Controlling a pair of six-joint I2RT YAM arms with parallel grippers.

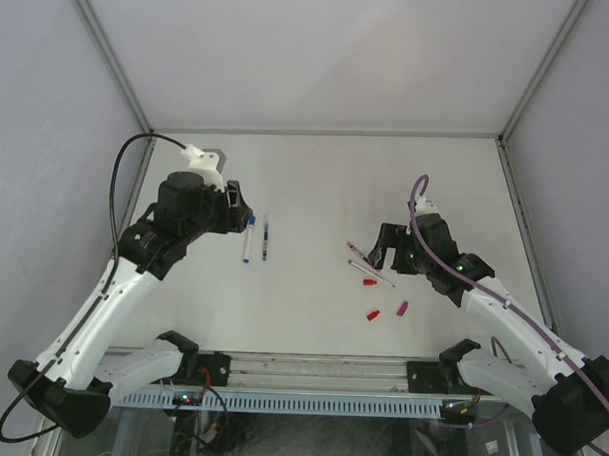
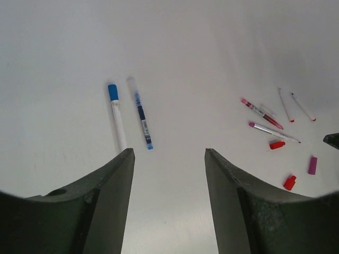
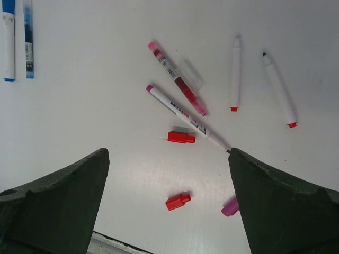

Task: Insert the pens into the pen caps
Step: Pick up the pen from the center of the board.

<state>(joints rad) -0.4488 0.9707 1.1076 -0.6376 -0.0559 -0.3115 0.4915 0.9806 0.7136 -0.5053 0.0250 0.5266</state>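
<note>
Two blue pens lie side by side left of centre: a white one with a blue cap [image 2: 117, 119] [image 1: 248, 238] and a clear blue one [image 2: 142, 114] [image 1: 266, 237]. My left gripper [image 2: 169, 151] [image 1: 237, 214] hovers just short of them, open and empty. On the right lie a magenta pen [image 3: 176, 78], a white pen with a magenta end [image 3: 185, 117] and two uncapped white pens with red ends [image 3: 235, 74] [image 3: 279, 90]. Two red pen caps [image 3: 181, 137] [image 3: 177, 201] and a magenta cap [image 3: 230, 207] lie loose. My right gripper [image 3: 168, 153] [image 1: 382, 253] stands wide open above the caps, holding nothing.
The white table ends at a metal rail [image 3: 106, 243] along its near side, close to the lower red cap. Grey enclosure walls [image 1: 49, 99] stand on the left, right and back. A purple cable [image 1: 434, 255] runs along the right arm.
</note>
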